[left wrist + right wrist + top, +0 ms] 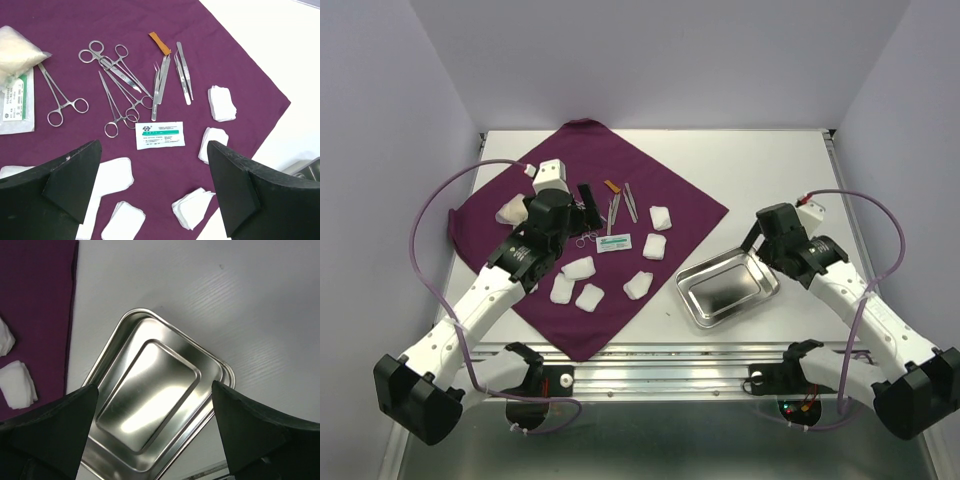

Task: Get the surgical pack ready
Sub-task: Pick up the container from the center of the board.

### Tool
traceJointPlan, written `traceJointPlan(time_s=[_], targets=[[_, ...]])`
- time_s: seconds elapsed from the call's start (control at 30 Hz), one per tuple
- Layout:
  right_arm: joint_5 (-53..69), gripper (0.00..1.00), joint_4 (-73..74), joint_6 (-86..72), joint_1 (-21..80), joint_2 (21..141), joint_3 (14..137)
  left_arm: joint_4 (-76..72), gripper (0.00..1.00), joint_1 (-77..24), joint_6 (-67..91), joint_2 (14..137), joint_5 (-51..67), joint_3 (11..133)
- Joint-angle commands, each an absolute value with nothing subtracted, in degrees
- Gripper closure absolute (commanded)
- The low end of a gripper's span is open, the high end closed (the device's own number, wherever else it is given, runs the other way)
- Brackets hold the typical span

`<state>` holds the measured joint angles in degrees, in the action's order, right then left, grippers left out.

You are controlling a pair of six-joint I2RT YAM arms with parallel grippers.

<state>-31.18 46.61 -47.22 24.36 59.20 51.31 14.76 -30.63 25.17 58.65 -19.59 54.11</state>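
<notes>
— Where is the pack laid?
— The purple cloth [685, 205] is spread on the table [770, 170], and the steel tray [730, 290] is set just off its right edge.
— And the grippers?
— The left gripper [154, 146] is held over the cloth and the right gripper [154, 387] over the tray, jaws spread wide, nothing gripped. Gauze pads [660, 217] and instruments [125, 80] are scattered on the cloth.

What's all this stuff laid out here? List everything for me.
cloth: one, dark purple, spread as a diamond on the table's left half
tray: one, shiny steel, empty, on bare table right of the cloth
gauze pads: six, white, scattered on the cloth
ring-handled tools: about four, silver, overlapping at mid-cloth
tweezers: about four, silver, right of those tools
packets: two, white with green print, one below the tools, one under the bag
strip: one, orange, by the tweezers
bag: one, clear with white filling, cloth's left side
table: one, white
left gripper: black, open, above the cloth
right gripper: black, open, above the tray
</notes>
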Motion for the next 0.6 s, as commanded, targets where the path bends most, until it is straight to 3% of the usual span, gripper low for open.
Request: traceJointPlan(time_s=[0.0, 0.23, 0.43, 0.57], targets=[[-21.5, 0.0, 52.5, -55.2, 24.4, 60.8, 52.2, 11.6, 0.01, -30.1, 26.2, 56.7, -19.2, 52.6], [-18.3, 0.05, 52.6, -64.6, 25.2, 52.6, 40.7, 13.1, 0.01, -30.1, 25.4, 58.3, -18.4, 52.8], [-15.6, 0.19, 50.6, -66.1, 25.8, 50.0, 36.7, 13.4, 0.01, -30.1, 24.8, 59.3, -17.6, 53.2], [-13.9, 0.23, 48.4, -66.4, 25.8, 51.1, 34.8, 12.9, 0.01, -30.1, 25.0, 59.6, -16.6, 53.2]])
